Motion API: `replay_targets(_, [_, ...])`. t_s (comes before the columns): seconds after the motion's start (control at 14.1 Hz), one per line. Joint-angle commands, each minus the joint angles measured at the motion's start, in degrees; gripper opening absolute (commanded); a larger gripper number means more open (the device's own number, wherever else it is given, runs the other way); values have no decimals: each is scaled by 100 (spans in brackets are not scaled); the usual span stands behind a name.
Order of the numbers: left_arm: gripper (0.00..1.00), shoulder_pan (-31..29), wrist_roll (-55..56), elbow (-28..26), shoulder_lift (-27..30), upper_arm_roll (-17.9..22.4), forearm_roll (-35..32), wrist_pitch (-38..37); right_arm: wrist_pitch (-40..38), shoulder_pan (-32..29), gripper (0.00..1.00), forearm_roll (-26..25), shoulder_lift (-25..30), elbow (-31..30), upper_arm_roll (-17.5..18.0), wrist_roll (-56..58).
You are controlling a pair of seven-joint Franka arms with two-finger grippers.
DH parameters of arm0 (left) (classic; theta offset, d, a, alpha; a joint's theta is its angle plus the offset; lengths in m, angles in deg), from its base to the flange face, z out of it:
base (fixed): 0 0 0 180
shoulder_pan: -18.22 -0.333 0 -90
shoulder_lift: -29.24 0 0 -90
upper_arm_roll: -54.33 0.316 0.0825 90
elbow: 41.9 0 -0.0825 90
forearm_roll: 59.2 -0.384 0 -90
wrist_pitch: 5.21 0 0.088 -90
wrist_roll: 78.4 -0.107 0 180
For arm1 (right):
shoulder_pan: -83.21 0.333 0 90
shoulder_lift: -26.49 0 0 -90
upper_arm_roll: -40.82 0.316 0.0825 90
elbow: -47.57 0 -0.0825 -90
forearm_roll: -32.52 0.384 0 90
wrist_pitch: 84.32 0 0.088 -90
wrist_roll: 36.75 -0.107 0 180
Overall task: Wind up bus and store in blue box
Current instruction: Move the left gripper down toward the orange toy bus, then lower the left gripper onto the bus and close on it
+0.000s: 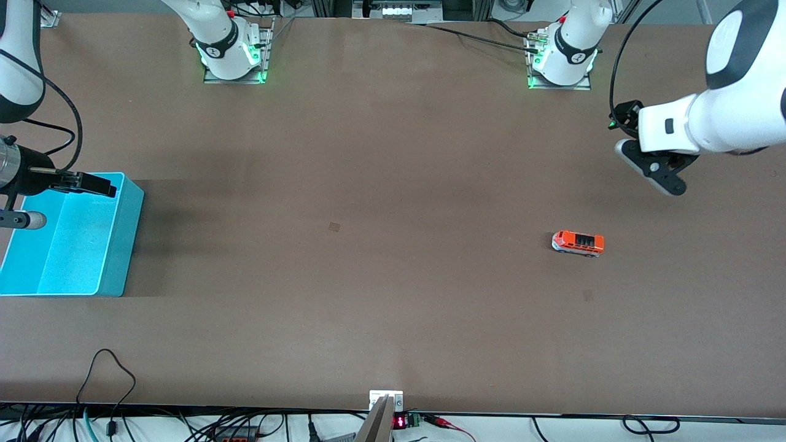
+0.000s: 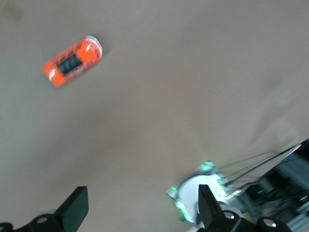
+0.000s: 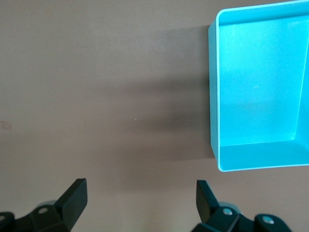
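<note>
The small orange bus (image 1: 578, 243) stands on the brown table toward the left arm's end; it also shows in the left wrist view (image 2: 72, 61). The blue box (image 1: 130, 239) sits at the right arm's end and looks empty; the right wrist view shows its rim (image 3: 212, 96). My left gripper (image 1: 656, 170) hangs open and empty in the air, off to one side of the bus and apart from it, with its fingers spread wide (image 2: 140, 209). My right gripper (image 1: 98, 184) is open and empty over the box's edge (image 3: 140, 200).
The two arm bases (image 1: 232, 52) (image 1: 562, 58) stand along the table's edge farthest from the front camera. Cables (image 1: 110, 380) lie along the nearest edge. A wide stretch of bare table lies between the bus and the box.
</note>
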Motion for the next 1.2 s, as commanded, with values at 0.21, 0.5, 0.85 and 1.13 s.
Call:
replay_targets(0.21, [100,-111,-2636,-911,-251,9,-263,1757,-2,-51,100,-43,-5,-31,14,182])
replay_targets(0.5, [100,-120,-4037,-1394,-735,9,-623,3339,7,-25,100,-43,-5,-22,14,244])
replay_targets(0.85, [100,-164,-4540,-2168,-1191,26,-737,5230,-11,-60,100,-43,-23,-31,14,253])
replay_targets(1.13, [100,-410,-4769,-2301,-1614,35,-852,6031,-11,-42,100,-43,-23,-31,14,253])
